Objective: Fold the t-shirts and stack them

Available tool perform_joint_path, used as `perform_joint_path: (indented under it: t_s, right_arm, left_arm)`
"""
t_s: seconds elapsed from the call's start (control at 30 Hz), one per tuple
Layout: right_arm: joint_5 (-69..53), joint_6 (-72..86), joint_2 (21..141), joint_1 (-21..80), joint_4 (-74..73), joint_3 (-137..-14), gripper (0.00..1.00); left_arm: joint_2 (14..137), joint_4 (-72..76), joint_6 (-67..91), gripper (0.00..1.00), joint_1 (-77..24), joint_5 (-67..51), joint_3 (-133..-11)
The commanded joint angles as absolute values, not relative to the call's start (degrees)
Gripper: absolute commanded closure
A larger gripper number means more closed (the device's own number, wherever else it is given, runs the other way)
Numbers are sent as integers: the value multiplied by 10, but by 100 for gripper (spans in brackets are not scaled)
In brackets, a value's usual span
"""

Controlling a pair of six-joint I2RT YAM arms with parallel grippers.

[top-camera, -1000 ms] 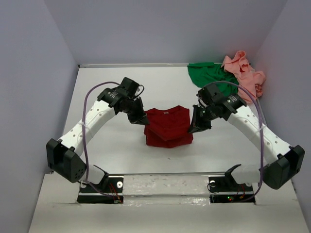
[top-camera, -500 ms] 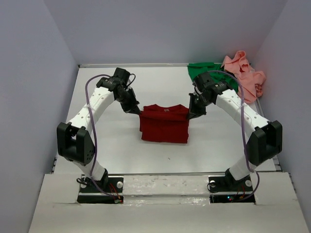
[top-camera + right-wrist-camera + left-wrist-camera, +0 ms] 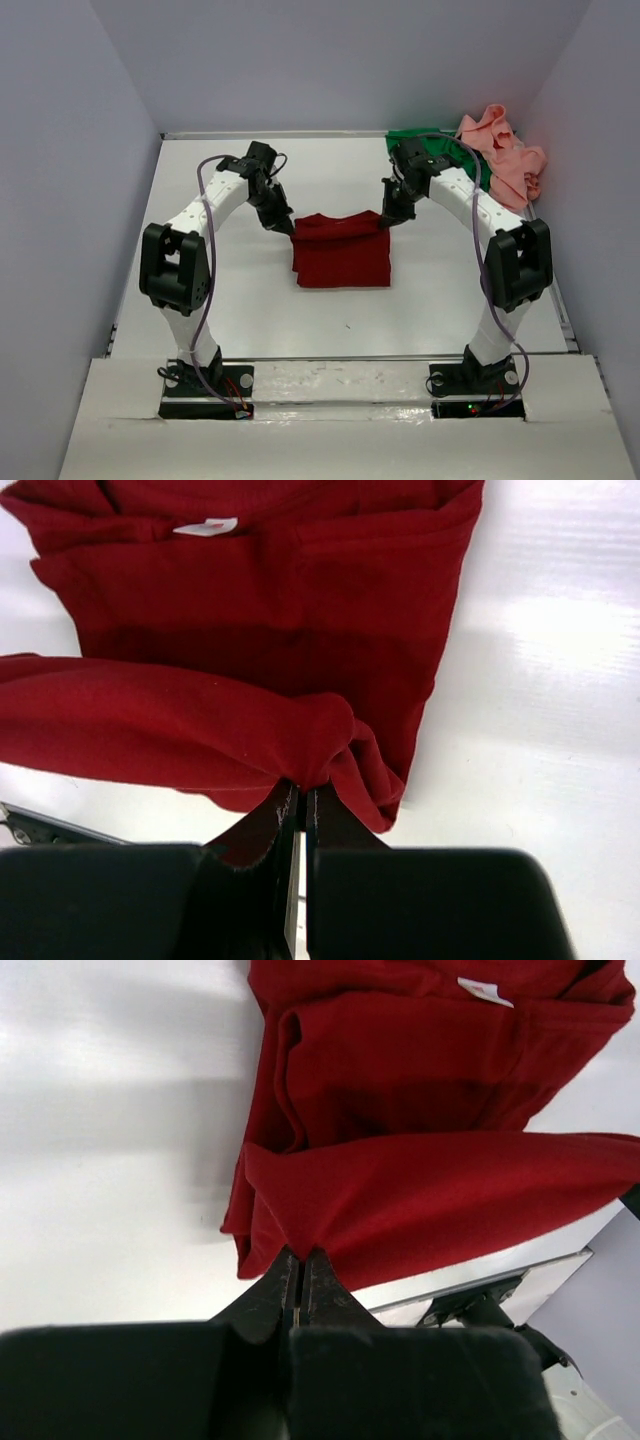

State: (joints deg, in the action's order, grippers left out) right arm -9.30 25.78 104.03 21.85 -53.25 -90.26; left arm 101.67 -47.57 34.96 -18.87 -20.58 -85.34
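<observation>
The dark red t-shirt point(image 3: 340, 255) lies partly folded at the middle of the table, its lower half lifted and drawn over the upper part. My left gripper point(image 3: 289, 229) is shut on its left corner point(image 3: 290, 1235). My right gripper point(image 3: 384, 222) is shut on its right corner point(image 3: 325, 750). The white neck label shows in the left wrist view point(image 3: 485, 992) and in the right wrist view point(image 3: 205, 526). A bright green t-shirt point(image 3: 425, 152) and a salmon pink t-shirt point(image 3: 505, 155) lie crumpled at the far right corner.
Grey walls enclose the white table point(image 3: 230, 290) on three sides. The green and pink pile sits close behind my right arm point(image 3: 470, 210). The arm bases stand on a rail point(image 3: 340, 385) at the near edge.
Both grippers have carried the red shirt's lifted edge away from the bases toward the far side, folding it over. The arms moved toward the far side and the shirt's lower half is now drawn over the upper part.
</observation>
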Motion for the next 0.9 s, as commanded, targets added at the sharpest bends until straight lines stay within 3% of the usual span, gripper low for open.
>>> perform_joint_path:
  t_s: [0.0, 0.3, 0.87]
  right_arm:
    - [-65, 247, 1048, 209, -509, -943, 100]
    - [-45, 253, 1075, 199, -508, -952, 100]
    - [-1, 278, 1111, 199, -495, -955, 100]
  left_arm:
    - [1054, -468, 328, 100, -184, -206, -916]
    - [1143, -483, 315, 100, -183, -182, -1040]
    - [1219, -461, 300, 100, -182, -199, -1069]
